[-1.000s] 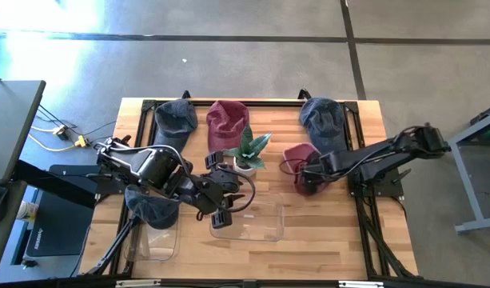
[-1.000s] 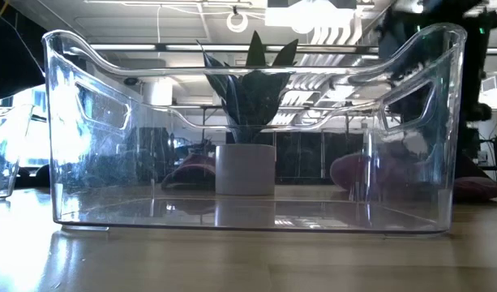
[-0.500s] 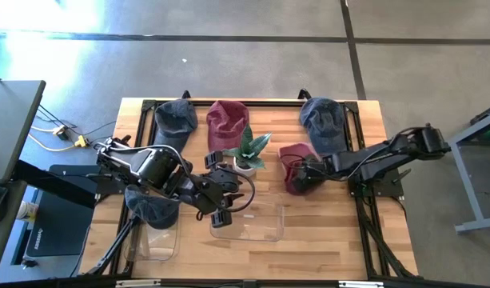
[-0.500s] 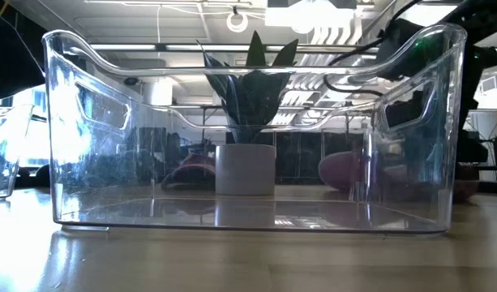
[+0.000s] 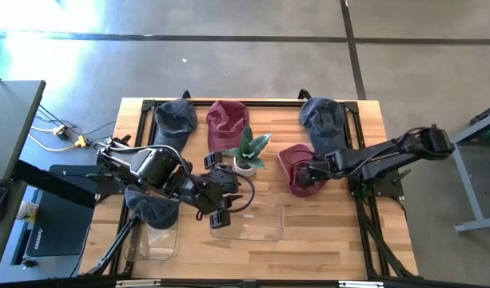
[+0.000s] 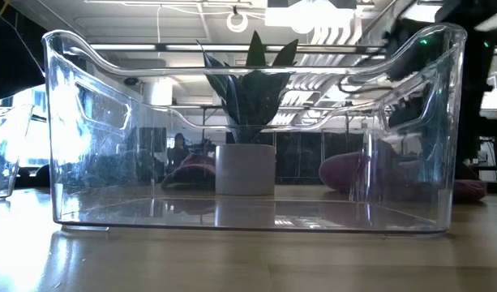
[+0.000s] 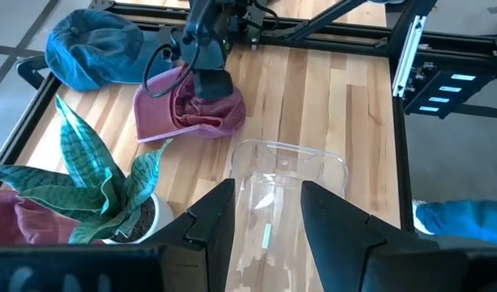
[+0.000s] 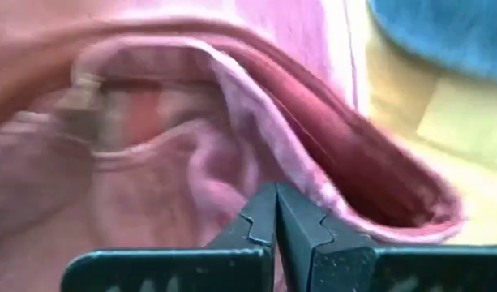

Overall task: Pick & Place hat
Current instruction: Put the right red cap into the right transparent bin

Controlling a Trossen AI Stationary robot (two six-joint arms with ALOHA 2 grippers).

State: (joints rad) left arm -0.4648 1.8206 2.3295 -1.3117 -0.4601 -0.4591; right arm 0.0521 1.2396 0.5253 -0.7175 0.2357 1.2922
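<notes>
On the wooden table (image 5: 324, 232), a clear plastic bin (image 5: 248, 222) sits near-centre, with the left tool (image 5: 221, 190) half-open over its left rim, holding nothing. Right of the potted plant (image 5: 246, 156), the maroon hat (image 5: 296, 164) lies, the closed right tool (image 5: 303, 174) apparently pinching its fabric.

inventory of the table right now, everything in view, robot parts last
Blue-grey hats: three; far left, far right, in near-left bin.
Maroon hats: two; far centre; right of plant, in the right claw.
Potted plant: one, green in white pot, table centre.
Clear bins: two; near centre, near left.
Table: one, light wood.
Left claw: over the centre bin's left edge, part open, holding nothing.
Right claw: shut on the maroon hat right of the plant.
</notes>
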